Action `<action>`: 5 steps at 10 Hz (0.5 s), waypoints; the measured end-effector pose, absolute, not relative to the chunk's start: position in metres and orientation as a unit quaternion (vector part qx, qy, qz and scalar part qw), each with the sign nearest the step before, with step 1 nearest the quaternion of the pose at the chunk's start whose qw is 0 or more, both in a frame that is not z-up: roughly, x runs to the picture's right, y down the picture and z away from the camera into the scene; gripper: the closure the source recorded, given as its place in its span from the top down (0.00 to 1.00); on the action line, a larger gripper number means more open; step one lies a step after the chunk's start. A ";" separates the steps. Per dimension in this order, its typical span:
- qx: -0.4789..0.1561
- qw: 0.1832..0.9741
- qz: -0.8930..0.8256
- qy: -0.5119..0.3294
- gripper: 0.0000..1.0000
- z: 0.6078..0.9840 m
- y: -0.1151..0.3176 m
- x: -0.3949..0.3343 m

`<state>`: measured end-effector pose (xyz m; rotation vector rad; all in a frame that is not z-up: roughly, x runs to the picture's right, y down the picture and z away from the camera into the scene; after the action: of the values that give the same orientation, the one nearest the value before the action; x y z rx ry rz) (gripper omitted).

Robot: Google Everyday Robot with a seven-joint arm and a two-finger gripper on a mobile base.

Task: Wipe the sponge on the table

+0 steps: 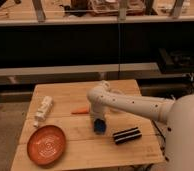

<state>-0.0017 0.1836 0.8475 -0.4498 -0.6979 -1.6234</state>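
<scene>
Fingers (95, 122) of my gripper (98, 125) clamped on sponge (100, 128), pressed to table (65, 100) mid-board; wiping apparently underway, how much is covered I can't tell.

The light is warm and rather dim, and it seems to come from above. The table (65, 102) looks yellow-orange, while the room beyond its far edge stays dark. The gripper (98, 121) is near the tabletop's middle, over the sponge (99, 128), which looks almost black. The white arm (135, 105) is palest near the right edge.
</scene>
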 end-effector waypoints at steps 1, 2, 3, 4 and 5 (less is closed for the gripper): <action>-0.193 0.614 -0.703 -0.303 0.01 0.849 0.180 0.001; -0.194 0.612 -0.703 -0.304 0.01 0.850 0.179 0.007; -0.195 0.612 -0.703 -0.305 0.01 0.850 0.179 0.014; -0.197 0.612 -0.702 -0.306 0.01 0.849 0.181 0.018; -0.198 0.610 -0.703 -0.308 0.01 0.846 0.182 0.016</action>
<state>0.0164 0.1820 0.8463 -0.4567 -0.7112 -1.6231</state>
